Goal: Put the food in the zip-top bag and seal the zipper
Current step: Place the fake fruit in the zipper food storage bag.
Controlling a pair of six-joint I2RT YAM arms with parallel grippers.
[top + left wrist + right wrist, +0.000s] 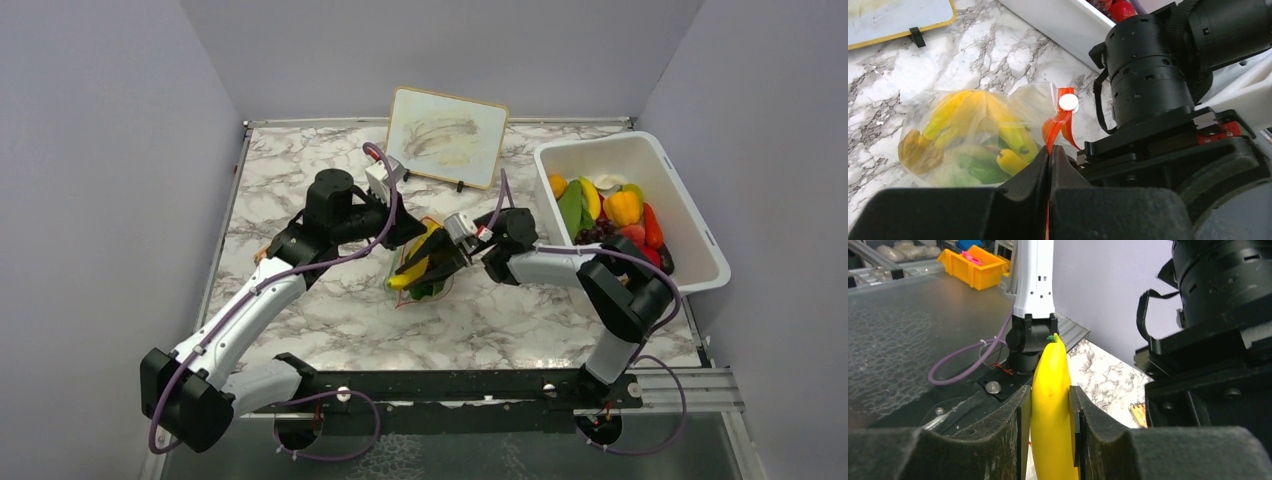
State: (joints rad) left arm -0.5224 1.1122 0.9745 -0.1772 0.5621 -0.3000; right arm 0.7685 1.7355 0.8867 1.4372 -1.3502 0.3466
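Right fingers (pixel 998 440) clamp smooth, curved plastic banana (pixel 1050 405).

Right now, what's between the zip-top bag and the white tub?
Top view: just the right arm over bare table, its gripper holding a banana.

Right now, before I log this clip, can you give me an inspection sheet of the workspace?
Surface: marble-patterned table, no spills seen.
Job's things: zip-top bag mid-table, holding a banana bunch and lettuce; more toy food sits in the tub.
Clutter: white tub; framed board on a stand.
Grippers: left gripper shut on the zipper; right gripper shut on a banana.
Cables: purple cables along both arms, no snag seen.
Surroundings: lavender walls.
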